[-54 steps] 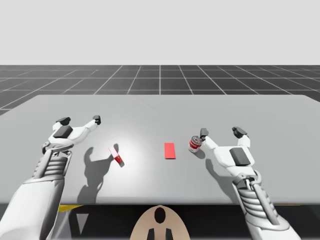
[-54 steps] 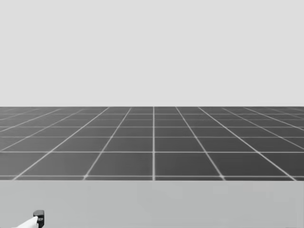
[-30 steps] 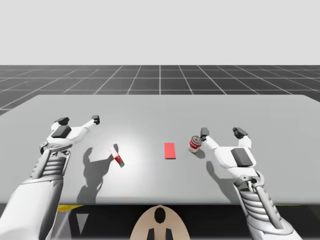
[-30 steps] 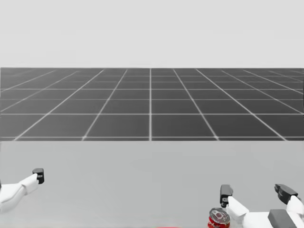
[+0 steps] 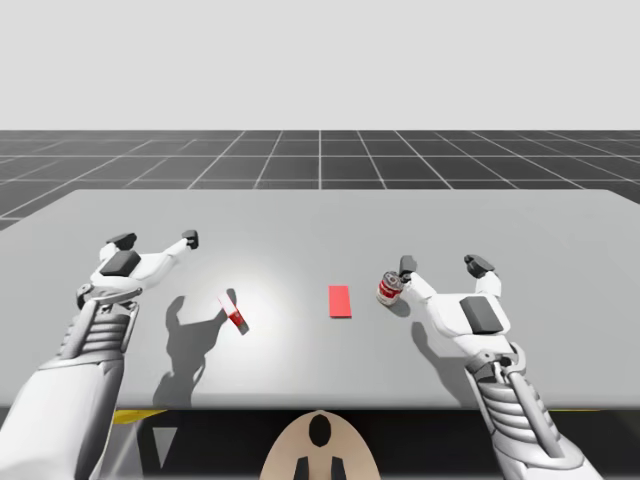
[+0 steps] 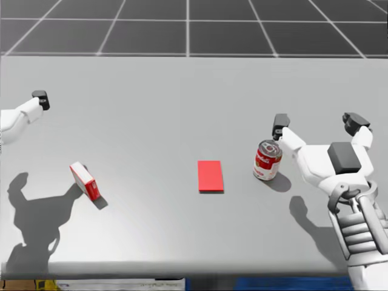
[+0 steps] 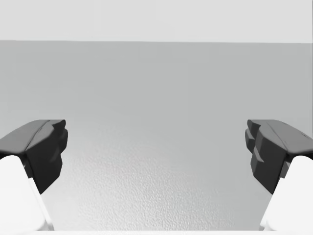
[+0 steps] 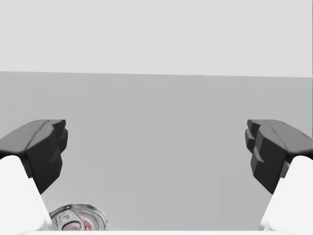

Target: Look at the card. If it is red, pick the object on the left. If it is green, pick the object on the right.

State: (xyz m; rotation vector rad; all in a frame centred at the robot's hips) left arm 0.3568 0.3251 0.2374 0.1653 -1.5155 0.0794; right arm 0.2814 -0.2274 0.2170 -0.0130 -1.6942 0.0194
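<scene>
No text, number or sign reading legibly anywhere.
- Red-and-white can point(image 6: 267, 160), standing just beside outer face of one finger of right gripper point(image 6: 317, 122): carrying printed label around body, print showing as blurred red and pale patches, not resolving into letters.
- Can top, showing under same finger in right wrist view: faint red marks, unreadable.
- Red box point(image 6: 83, 180), lying apart from left gripper point(image 5: 157, 240), off its inner side: showing white edge, no characters resolving.
- Red card point(image 6: 210, 176), lying between both grippers, apart from each: showing plain red face.
</scene>
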